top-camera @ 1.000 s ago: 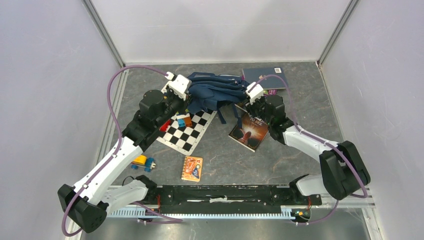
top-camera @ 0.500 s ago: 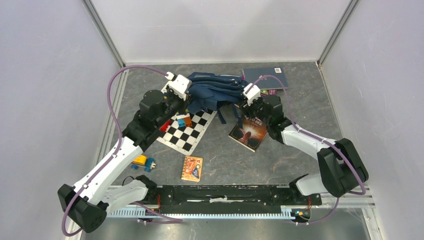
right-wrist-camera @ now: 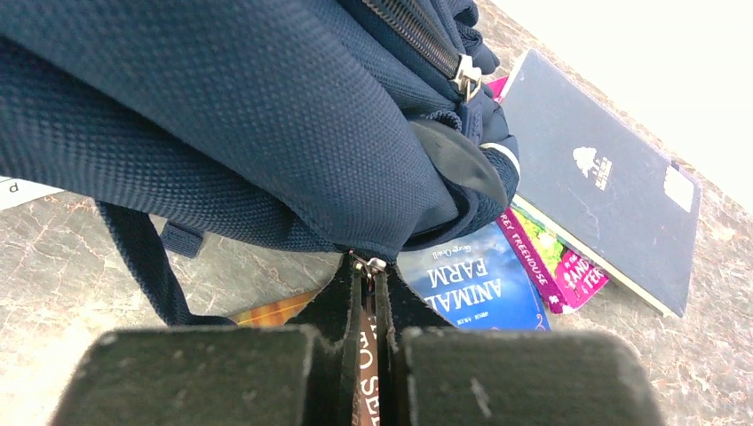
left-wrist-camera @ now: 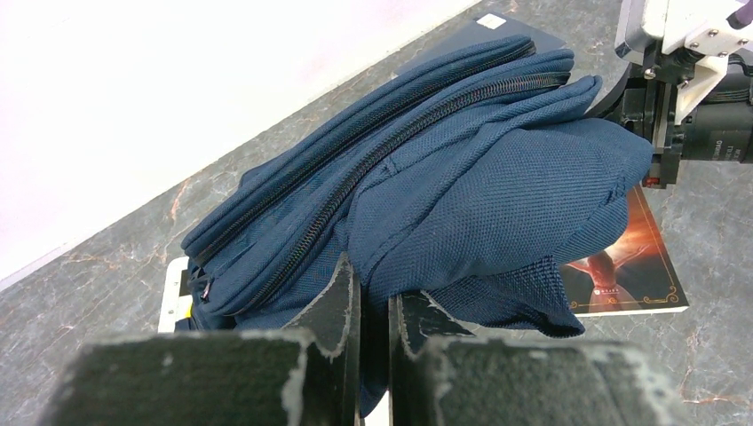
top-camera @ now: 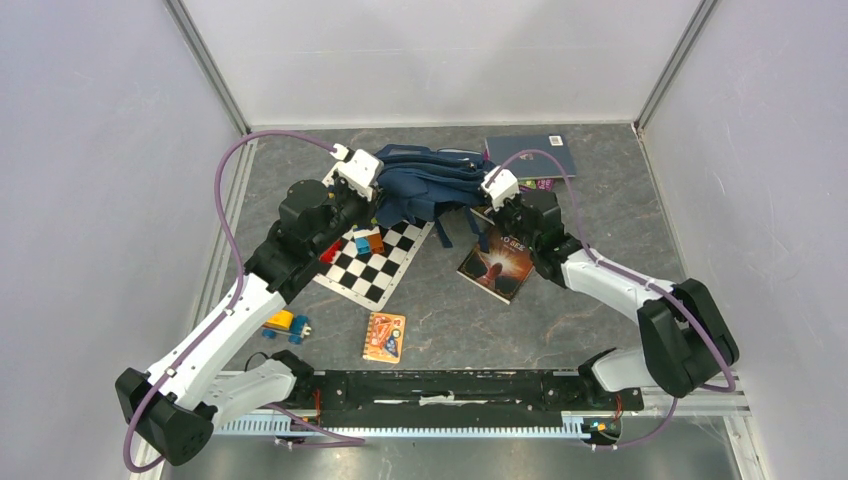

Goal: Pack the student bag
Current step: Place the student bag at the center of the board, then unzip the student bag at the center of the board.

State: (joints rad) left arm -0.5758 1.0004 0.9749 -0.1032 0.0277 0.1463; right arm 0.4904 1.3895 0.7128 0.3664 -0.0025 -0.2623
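The student bag, navy-blue fabric with zips, hangs crumpled over the back middle of the table. My left gripper is at its left end, shut on a fold of the bag's fabric, which is pinched between the fingers. My right gripper is at the bag's right end, under its lower edge. Its jaws are shut on a small metal zip pull that hangs from the bag.
A checkered board with small coloured blocks lies by the left arm. A dark orange book sits below the right gripper. More books, one dark blue, lie behind. An orange card pack and a toy sit nearer.
The right gripper has closed on the zip pull. The left arm has kept its hold and place.
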